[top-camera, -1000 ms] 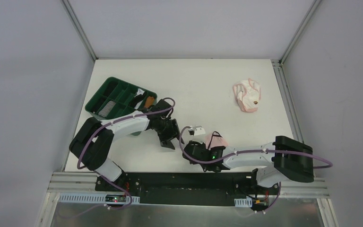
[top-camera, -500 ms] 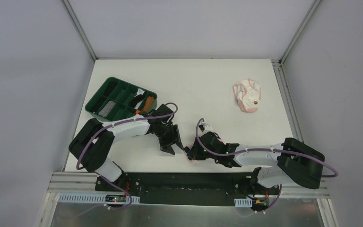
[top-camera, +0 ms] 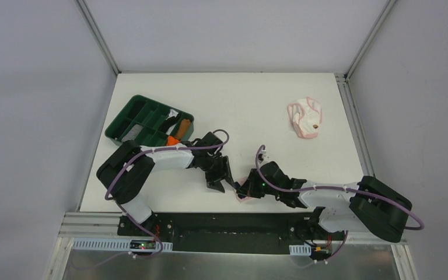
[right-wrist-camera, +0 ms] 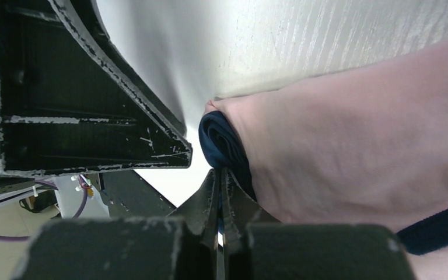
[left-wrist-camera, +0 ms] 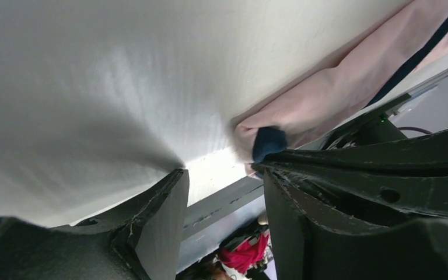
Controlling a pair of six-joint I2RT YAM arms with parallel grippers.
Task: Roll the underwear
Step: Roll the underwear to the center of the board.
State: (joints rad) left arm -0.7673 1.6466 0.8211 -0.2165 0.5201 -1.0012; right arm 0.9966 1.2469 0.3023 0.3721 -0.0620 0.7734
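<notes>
Down near the front edge of the white table (top-camera: 239, 99), the pink underwear (top-camera: 246, 191) lies bunched into a soft fold, its dark navy edging doubled over at the end. The right gripper (right-wrist-camera: 220, 175) has its fingers pressed together on that navy fold. The left gripper (left-wrist-camera: 221, 175) sits just beside it, fingers spread, one tip touching the same fold. Open tabletop stretches from here to the far side, where the paler underwear (top-camera: 304, 119) lies crumpled, well apart near the right edge. At the left, a green tray (top-camera: 122, 125) holds rolled cloths in its compartments, among them a grey cloth (top-camera: 131, 135) and an orange cloth (top-camera: 173, 140).
</notes>
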